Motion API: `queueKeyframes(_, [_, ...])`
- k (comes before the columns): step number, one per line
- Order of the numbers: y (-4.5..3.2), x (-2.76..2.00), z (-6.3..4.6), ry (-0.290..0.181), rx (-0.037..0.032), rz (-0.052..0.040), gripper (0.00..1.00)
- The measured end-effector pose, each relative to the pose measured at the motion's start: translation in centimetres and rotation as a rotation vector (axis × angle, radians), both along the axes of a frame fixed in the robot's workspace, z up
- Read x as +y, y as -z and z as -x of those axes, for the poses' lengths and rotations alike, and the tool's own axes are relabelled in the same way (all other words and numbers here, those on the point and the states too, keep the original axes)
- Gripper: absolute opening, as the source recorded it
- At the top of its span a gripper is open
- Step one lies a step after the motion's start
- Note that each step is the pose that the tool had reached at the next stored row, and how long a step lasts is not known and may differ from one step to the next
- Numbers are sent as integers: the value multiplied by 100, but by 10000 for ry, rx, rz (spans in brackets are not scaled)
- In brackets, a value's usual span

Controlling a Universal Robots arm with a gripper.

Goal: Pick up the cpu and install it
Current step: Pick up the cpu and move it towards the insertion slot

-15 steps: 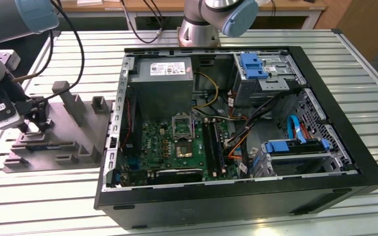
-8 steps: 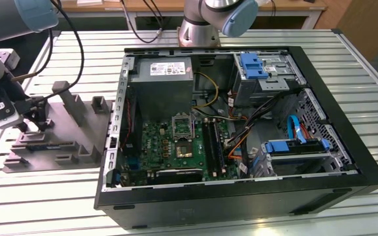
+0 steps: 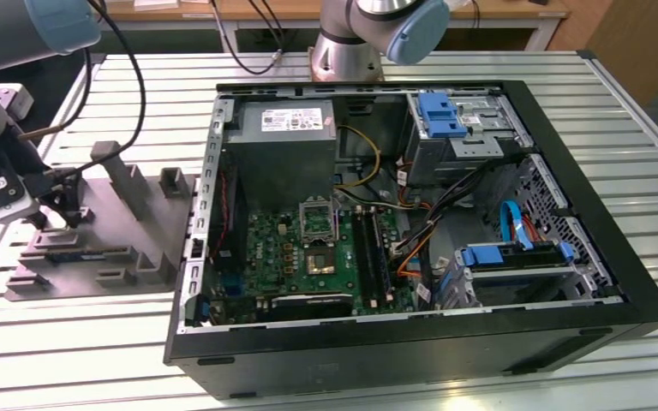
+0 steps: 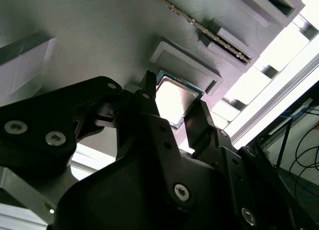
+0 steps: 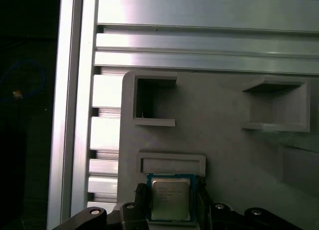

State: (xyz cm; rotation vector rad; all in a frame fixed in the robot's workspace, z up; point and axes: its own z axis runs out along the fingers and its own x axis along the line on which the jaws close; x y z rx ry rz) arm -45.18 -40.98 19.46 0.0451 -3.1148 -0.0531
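Note:
The cpu (image 5: 171, 199) is a small square chip with a dull silver top and a thin green rim. It sits between my gripper's two black fingers (image 5: 141, 196), just beside a raised rectangular lip on the grey fixture (image 5: 234, 150). In the second wrist view the fingers (image 4: 198, 121) press against opposite edges of the cpu (image 4: 173, 96). My gripper (image 3: 61, 216) stands low over the left part of the grey fixture (image 3: 123, 235), at the exterior view's left. The motherboard's metal socket frame (image 3: 319, 218) lies inside the open computer case.
The open black computer case (image 3: 421, 342) takes up the middle and the exterior view's right, with cables, drive bays and a green motherboard (image 3: 306, 257) inside. The fixture has upright posts (image 3: 172, 181) and pockets. Everything rests on a slatted aluminium table (image 3: 66, 342).

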Motion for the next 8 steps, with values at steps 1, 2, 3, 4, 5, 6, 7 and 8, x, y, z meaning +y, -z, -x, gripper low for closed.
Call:
queueKeyframes(1, [-3, 0, 0, 0, 0, -1, 47])
queueKeyframes(2, [-7, 0, 0, 0, 1, -1, 47])
queueKeyframes(3, [-11, 0, 0, 0, 1, -1, 47])
queueKeyframes(4, [-14, 0, 0, 0, 0, -2, 47])
queueKeyframes(5, [-17, 0, 0, 0, -1, -3, 47])
queueKeyframes(6, [-21, 0, 0, 0, -1, -3, 47])
queueKeyframes(7, [-24, 0, 0, 0, 0, -3, 47])
queueKeyframes(8, [-28, 0, 0, 0, 0, -3, 47])
